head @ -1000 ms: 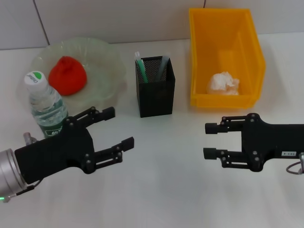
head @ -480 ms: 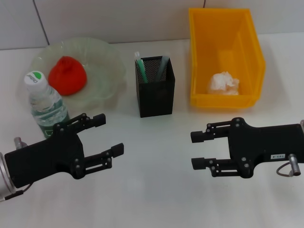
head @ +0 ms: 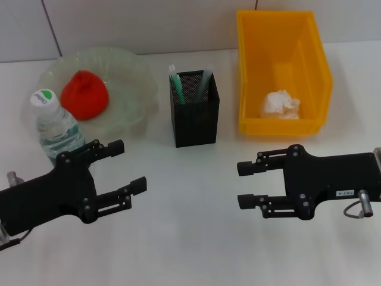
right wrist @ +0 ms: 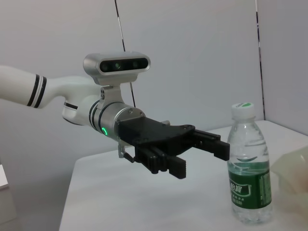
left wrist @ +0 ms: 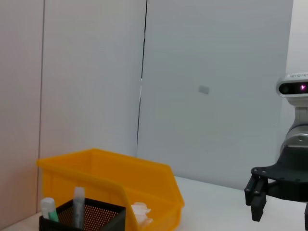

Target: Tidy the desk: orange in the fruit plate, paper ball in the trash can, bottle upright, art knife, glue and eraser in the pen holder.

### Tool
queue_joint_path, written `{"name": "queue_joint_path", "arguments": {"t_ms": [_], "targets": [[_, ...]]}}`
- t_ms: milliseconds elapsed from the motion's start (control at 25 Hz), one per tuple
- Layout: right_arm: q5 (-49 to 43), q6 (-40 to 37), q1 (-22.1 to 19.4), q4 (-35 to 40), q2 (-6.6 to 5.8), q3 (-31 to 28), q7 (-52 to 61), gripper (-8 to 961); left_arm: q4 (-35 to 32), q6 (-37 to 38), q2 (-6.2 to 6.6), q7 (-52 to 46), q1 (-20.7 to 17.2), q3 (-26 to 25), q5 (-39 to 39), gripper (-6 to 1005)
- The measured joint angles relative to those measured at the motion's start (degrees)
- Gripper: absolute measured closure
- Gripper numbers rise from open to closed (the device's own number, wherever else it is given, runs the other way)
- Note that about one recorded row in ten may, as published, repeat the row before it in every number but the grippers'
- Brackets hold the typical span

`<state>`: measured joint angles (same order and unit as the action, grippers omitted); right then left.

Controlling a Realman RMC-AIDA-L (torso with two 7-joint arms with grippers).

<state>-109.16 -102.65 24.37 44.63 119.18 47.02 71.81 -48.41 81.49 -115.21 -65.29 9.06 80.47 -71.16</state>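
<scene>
The red-orange orange (head: 84,94) lies in the glass fruit plate (head: 132,71). In front of the plate stands the bottle (head: 56,125) (right wrist: 248,168), upright, with my open left gripper (head: 130,165) (right wrist: 202,149) just right of it and apart. A black mesh pen holder (head: 194,107) holds a green stick and a grey one; I cannot tell which is the art knife and which the glue, and the eraser is hidden. A white paper ball (head: 280,104) rests inside the yellow trash can (head: 309,53). My right gripper (head: 240,185) hovers open and empty in front of the can.
The left wrist view shows the yellow can (left wrist: 110,178), the pen holder (left wrist: 82,219) and the right gripper (left wrist: 260,197) farther off. A white wall runs behind the table. Bare white tabletop (head: 190,226) lies between the two arms.
My left arm has drawn back toward the lower left, away from the pen holder. The right gripper has shifted left and slightly lower. Both stayed open.
</scene>
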Motion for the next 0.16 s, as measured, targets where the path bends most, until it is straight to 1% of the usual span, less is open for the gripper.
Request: {"name": "queue_joint_path", "arguments": {"t_ms": [160], "targets": [[0.0, 0.0, 1.4, -2.1, 0.04, 0.0, 0.0, 379, 0.0, 0.3, 0.00, 0.1, -0.1, -0.8, -0.1, 185]]}}
